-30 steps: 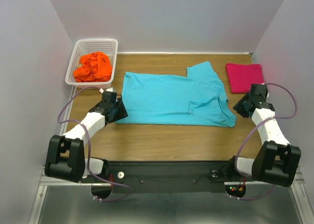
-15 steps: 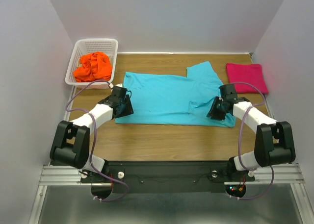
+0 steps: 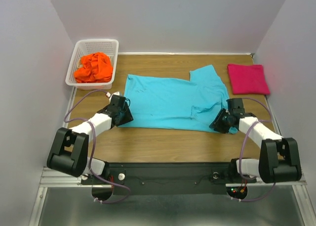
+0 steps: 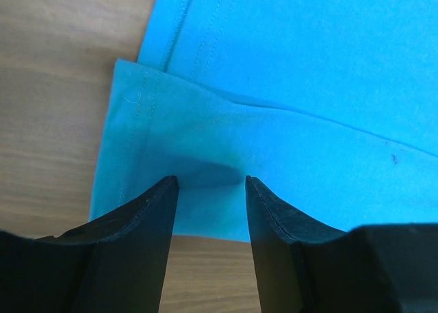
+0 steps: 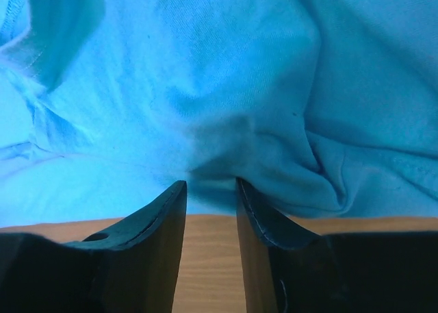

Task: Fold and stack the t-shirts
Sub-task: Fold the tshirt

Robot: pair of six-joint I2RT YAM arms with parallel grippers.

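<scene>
A turquoise t-shirt (image 3: 173,100) lies spread flat in the middle of the wooden table (image 3: 163,142). My left gripper (image 3: 127,116) is low at the shirt's near-left corner. In the left wrist view its jaws (image 4: 211,181) stand open, tips on the near hem (image 4: 171,210), with cloth and bare wood showing between them. At the near-right corner my right gripper (image 3: 218,122) is also open. Its tips (image 5: 211,183) press into puckered turquoise cloth (image 5: 226,87) at the hem. A magenta t-shirt (image 3: 248,78) lies folded at the back right. The orange t-shirt (image 3: 94,67) is crumpled in the basket.
A white lattice basket (image 3: 111,44) stands at the back left corner. Grey walls close in the table on three sides. Bare wood runs along the near edge between the two arm bases.
Both grippers have come in to the turquoise shirt's near corners, the right one from beside the magenta shirt. The near-right corner has bunched and shifted slightly toward the near edge.
</scene>
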